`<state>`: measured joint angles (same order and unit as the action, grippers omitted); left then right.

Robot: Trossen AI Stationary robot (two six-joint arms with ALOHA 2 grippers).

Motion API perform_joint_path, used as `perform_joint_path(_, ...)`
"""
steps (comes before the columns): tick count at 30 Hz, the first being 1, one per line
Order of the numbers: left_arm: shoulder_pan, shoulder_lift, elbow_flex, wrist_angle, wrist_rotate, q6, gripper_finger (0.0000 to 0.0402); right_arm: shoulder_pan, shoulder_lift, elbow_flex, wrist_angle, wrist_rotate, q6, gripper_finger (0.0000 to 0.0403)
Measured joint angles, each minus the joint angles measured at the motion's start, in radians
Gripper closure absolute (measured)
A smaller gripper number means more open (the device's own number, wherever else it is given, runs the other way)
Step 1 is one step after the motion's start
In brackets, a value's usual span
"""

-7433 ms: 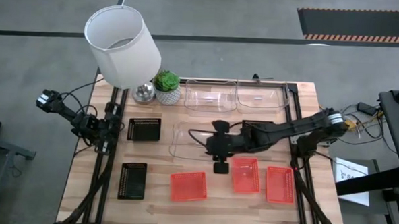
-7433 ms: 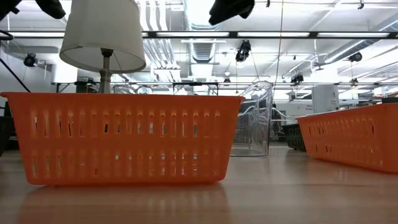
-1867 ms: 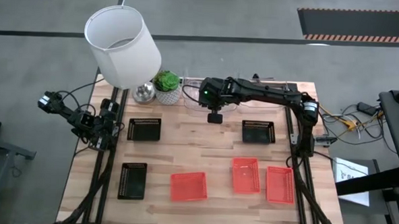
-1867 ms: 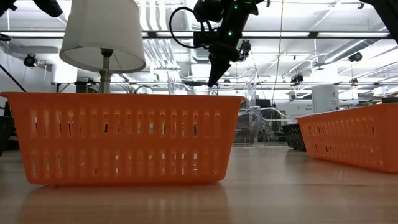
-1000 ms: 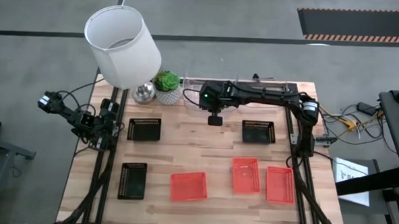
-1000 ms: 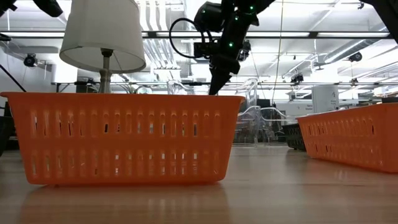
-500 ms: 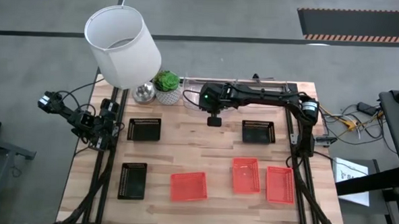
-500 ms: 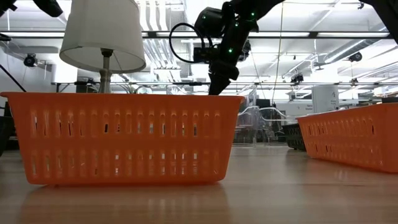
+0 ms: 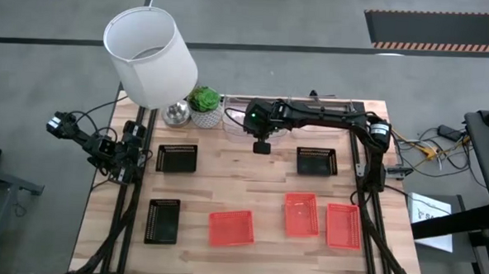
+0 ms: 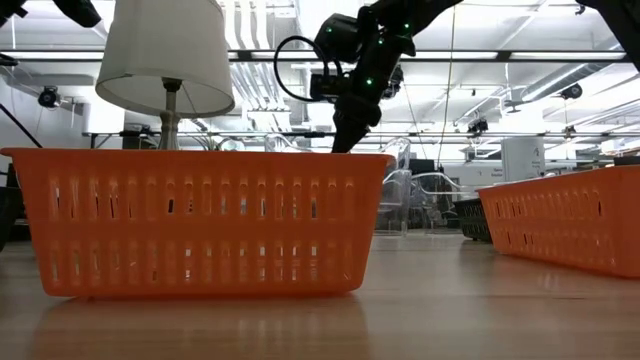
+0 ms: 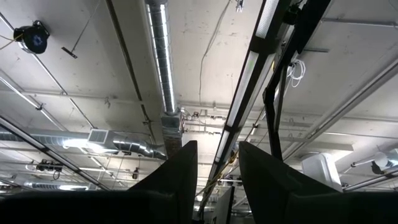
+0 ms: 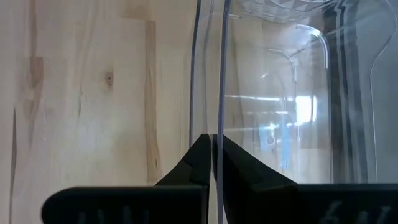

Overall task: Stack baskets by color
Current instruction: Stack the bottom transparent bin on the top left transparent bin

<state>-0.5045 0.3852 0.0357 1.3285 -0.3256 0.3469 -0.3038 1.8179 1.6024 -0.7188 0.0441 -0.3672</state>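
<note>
- Centrally, the right pincer (image 9: 261, 146) is clamped on the thin wall of a clear basket (image 12: 273, 93), smooth, glossy and round-cornered, at the table's (image 9: 250, 191) far edge.
- Black perforated baskets (image 9: 177, 158) lie flat on the pale wood grain at mid-table; red-orange slotted baskets (image 9: 231, 227) lie along the near edge.
- Left pincer (image 11: 217, 180): above the table's left edge, fingers slightly apart, empty.

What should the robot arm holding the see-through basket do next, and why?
Probably lower it a little and let go. The right tool is shut on the clear basket's thin wall, over the other clear baskets at the table's far edge, so it seems nearly stacked.
</note>
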Motion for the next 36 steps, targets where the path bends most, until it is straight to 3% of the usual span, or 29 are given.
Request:
perform_joint_path(22, 0.000, 0.000, 0.000, 0.000, 0.000, 0.000, 0.0300, -0.008, 0.000, -0.058, 0.008, 0.000, -0.093, 0.0394)
perform_joint_path(36, 0.000, 0.000, 0.000, 0.000, 0.000, 0.000, 0.0300, -0.009, -0.002, -0.137, 0.136, 0.002, -0.092, 0.0394)
